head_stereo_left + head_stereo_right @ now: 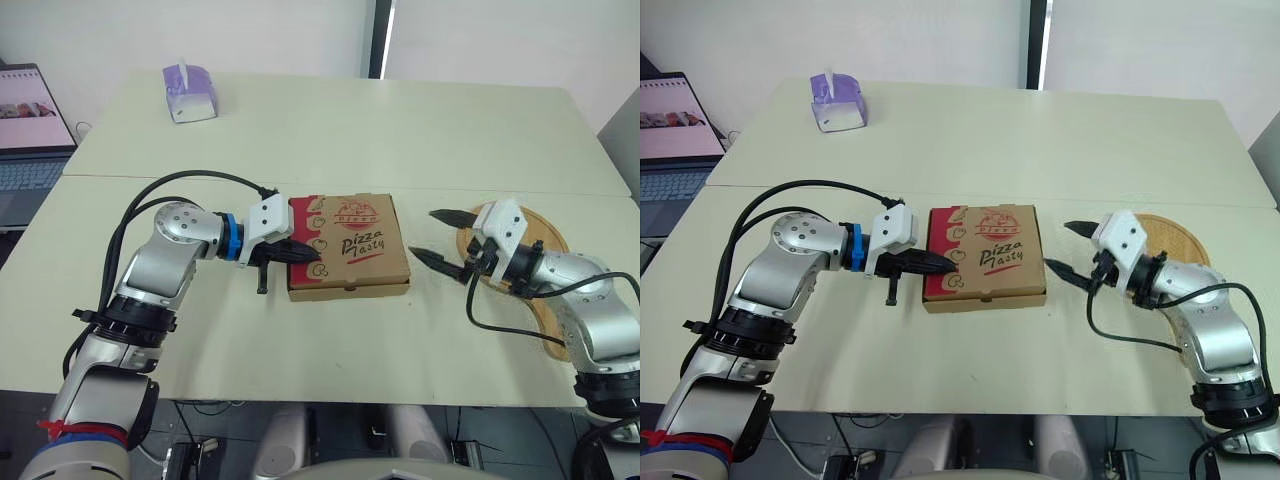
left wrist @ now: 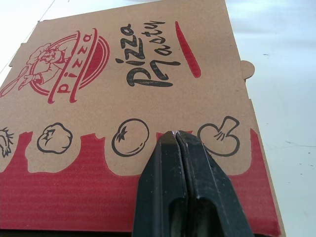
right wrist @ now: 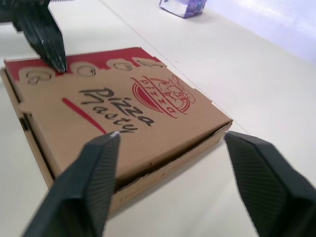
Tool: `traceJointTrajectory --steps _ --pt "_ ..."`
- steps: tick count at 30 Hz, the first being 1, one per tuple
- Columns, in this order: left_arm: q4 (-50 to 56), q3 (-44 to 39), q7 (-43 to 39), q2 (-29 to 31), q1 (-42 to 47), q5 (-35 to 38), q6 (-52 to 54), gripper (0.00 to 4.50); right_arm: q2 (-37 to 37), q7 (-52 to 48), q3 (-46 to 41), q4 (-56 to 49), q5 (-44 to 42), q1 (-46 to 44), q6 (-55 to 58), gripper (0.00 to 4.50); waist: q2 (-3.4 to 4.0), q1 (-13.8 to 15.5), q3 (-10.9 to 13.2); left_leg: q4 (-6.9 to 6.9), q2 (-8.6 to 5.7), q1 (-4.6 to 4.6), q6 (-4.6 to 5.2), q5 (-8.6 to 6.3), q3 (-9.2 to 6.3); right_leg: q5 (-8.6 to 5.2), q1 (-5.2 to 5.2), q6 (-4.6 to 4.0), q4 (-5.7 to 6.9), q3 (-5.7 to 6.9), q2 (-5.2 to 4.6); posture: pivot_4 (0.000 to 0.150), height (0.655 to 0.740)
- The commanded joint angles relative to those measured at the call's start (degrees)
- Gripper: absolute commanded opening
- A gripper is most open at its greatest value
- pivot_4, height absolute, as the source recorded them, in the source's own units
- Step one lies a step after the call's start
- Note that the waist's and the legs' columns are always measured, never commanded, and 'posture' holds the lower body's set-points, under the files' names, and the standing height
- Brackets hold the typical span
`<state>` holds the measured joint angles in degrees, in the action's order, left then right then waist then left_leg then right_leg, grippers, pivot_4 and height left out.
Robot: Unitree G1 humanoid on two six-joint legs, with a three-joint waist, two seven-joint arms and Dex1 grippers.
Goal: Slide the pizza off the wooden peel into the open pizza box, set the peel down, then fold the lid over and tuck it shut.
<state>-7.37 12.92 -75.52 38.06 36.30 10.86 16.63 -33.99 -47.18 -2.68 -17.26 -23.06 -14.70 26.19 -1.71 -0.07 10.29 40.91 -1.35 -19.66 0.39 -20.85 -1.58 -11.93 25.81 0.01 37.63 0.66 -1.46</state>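
The brown and red pizza box [image 1: 350, 245] lies flat on the table with its lid down, printed "Pizza Tasty". My left gripper [image 1: 312, 257] is shut, its tips resting on the red left edge of the lid [image 2: 98, 148]. My right gripper [image 1: 436, 238] hangs open just right of the box, fingers spread and empty. The round wooden peel [image 1: 545, 262] lies on the table under my right arm, partly hidden by it. The pizza is out of sight.
A purple tissue box [image 1: 189, 92] stands at the back left of the table. A laptop [image 1: 30, 140] sits beyond the table's left edge. A seam [image 1: 480, 188] runs between the two tabletops behind the box.
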Motion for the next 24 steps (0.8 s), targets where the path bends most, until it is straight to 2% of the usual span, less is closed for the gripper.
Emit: traceJointTrajectory --steps 1,5,7,14,24 --pt "0.4 -0.2 0.0 0.4 0.6 -0.4 -0.9 0.0 0.0 -0.3 -0.2 -4.0 -4.4 -0.9 4.0 2.04 0.0 0.0 0.0 0.0 0.0 0.0 0.02 -0.01 0.0 0.0 0.0 0.0 0.0 0.0 0.0 0.15 0.74" --pt "0.5 -0.1 0.1 0.5 0.5 -0.4 -0.8 0.0 -1.2 -0.9 2.6 -3.4 -2.1 0.3 3.7 0.56 0.0 0.0 0.0 0.01 -0.02 -0.01 0.09 -0.05 0.0 0.0 0.0 0.0 -0.01 0.01 -0.02 0.15 0.74" --pt "0.7 -0.1 0.1 0.6 0.4 -0.4 -0.6 0.0 -2.1 -1.4 4.3 -3.2 -0.7 1.4 3.0 0.02 0.0 0.0 0.0 0.01 -0.02 -0.01 0.1 -0.06 0.0 0.0 0.0 0.0 -0.01 0.01 -0.02 0.15 0.74" --pt "0.4 1.0 0.1 1.3 -0.4 -2.1 -1.1 0.0 -4.8 -0.5 10.4 -1.8 7.0 3.5 1.6 0.02 0.0 0.0 0.0 0.01 -0.01 0.01 0.11 -0.06 0.03 0.0 0.0 0.0 0.0 0.0 -0.01 0.15 0.74" --pt "-1.1 2.7 0.1 3.3 -1.0 -6.0 -2.5 0.0 -4.6 -0.9 9.2 -1.5 6.7 2.7 1.1 0.02 0.01 0.0 -0.1 0.01 -0.01 0.05 0.11 -0.06 0.02 0.0 -0.04 0.0 0.0 0.0 0.0 0.15 0.74"
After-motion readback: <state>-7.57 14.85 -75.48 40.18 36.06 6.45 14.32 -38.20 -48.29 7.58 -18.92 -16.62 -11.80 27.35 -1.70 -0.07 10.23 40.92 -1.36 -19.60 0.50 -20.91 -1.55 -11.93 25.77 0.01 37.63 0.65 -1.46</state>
